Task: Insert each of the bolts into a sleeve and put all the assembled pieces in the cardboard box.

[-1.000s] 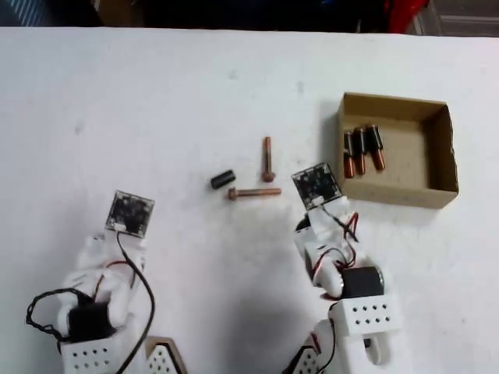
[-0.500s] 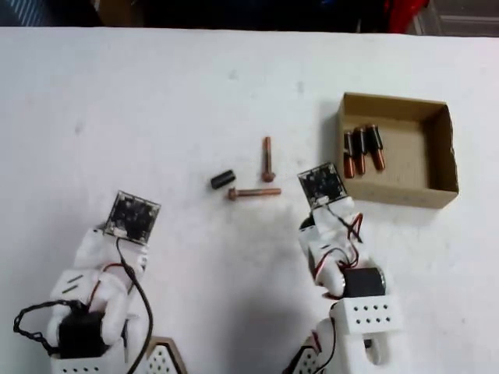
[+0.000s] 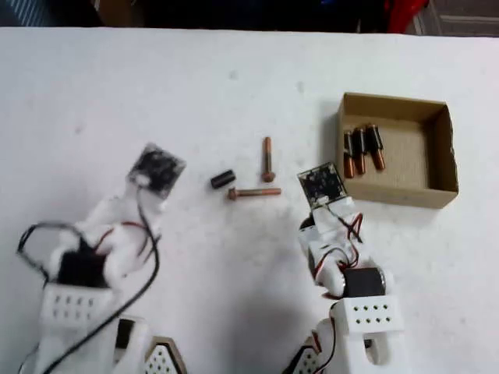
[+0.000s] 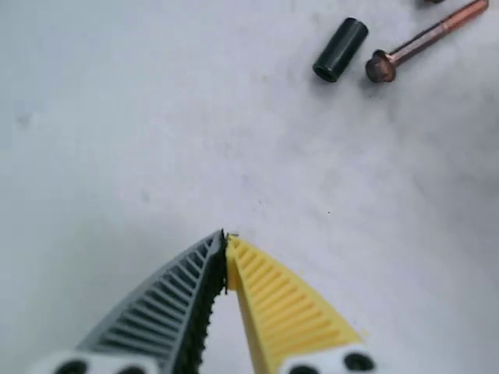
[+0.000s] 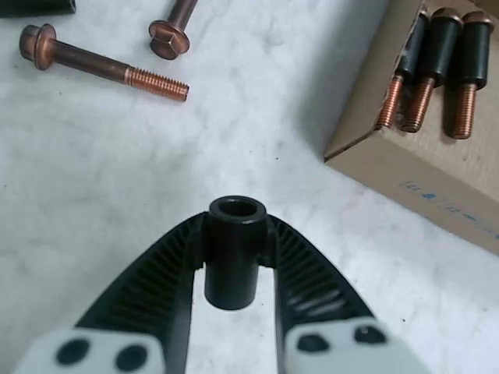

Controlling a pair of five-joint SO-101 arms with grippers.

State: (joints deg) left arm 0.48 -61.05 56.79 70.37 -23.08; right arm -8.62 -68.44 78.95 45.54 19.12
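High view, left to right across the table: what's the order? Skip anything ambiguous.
left arm's wrist board → loose sleeve → crosswise bolt → right arm's wrist board → cardboard box holding three assembled pieces. The upright bolt overlaps the crosswise one, so it is left out.

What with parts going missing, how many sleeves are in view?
5 sleeves. Three sit on bolts in the box; one lies loose on the table beside two bare bolts; one is in the right gripper.
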